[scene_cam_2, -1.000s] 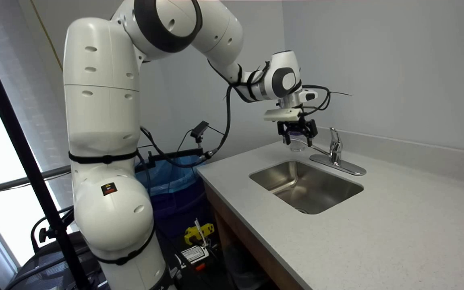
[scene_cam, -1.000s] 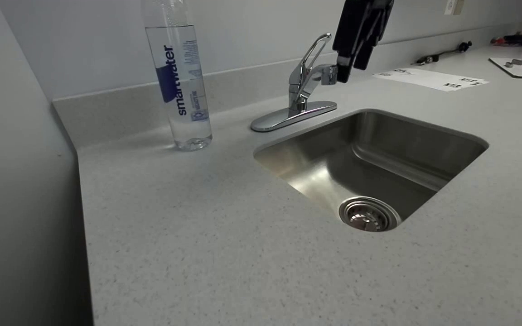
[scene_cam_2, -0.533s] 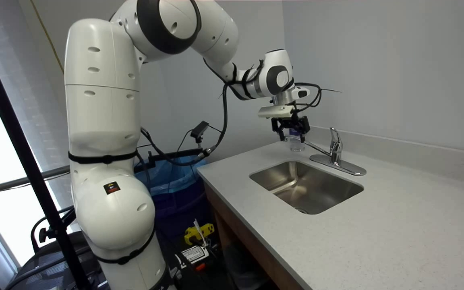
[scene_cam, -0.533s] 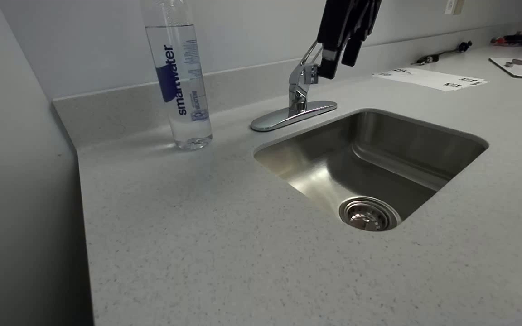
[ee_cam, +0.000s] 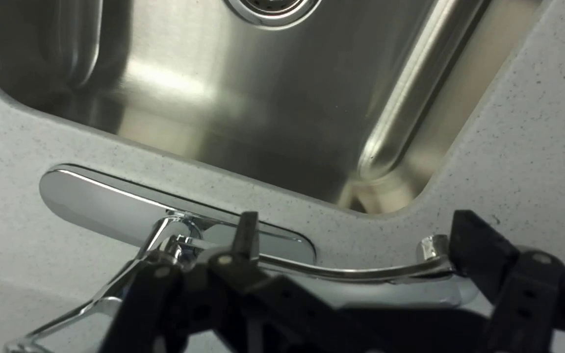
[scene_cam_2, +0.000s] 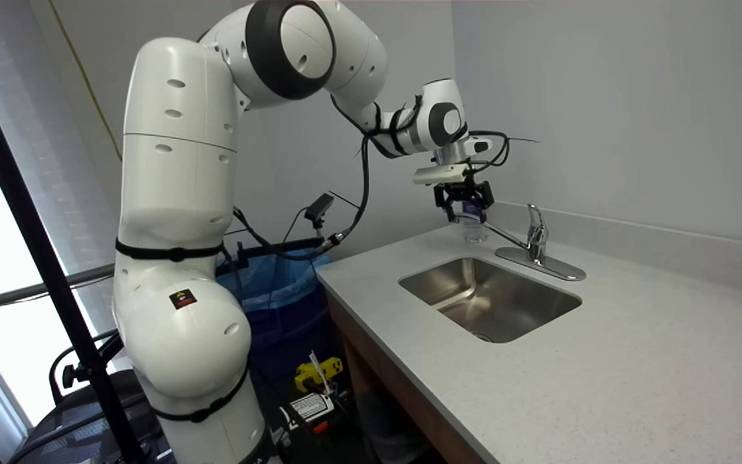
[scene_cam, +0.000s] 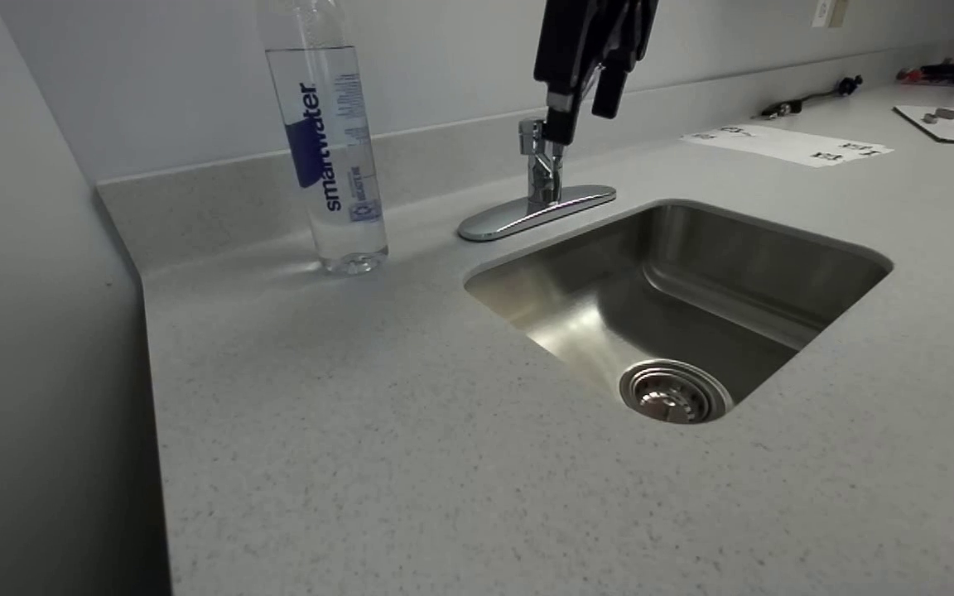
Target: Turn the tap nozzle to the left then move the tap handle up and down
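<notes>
The tap nozzle, a gently arched chrome spout (scene_cam_2: 504, 236), points away from the faucet body towards the bottle side. In an exterior view its end (scene_cam: 532, 137) shows left of my gripper (scene_cam: 583, 121). My gripper (scene_cam_2: 467, 218) is open above the nozzle's outer part. In the wrist view the nozzle (ee_cam: 351, 275) runs across between the spread fingers of the gripper (ee_cam: 355, 225), its end overlapping the right finger; contact cannot be told for sure. The tap handle, a short chrome lever (scene_cam_2: 534, 218), stands up on the faucet body; it shows at lower left (ee_cam: 74, 323) and is mostly hidden behind the gripper in an exterior view.
A water bottle (scene_cam: 332, 165) stands left of the faucet near the wall. The faucet's chrome base plate (scene_cam: 506, 219) sits behind the steel sink (scene_cam: 585, 319). The backsplash (scene_cam_2: 641, 237) runs along the wall. White paper sheets (scene_cam: 783, 145) lie farther along the counter.
In an exterior view, the gripper has moved left and the nozzle has swung left with it, from right of the faucet body to slightly left of it. The fingers stay spread.
</notes>
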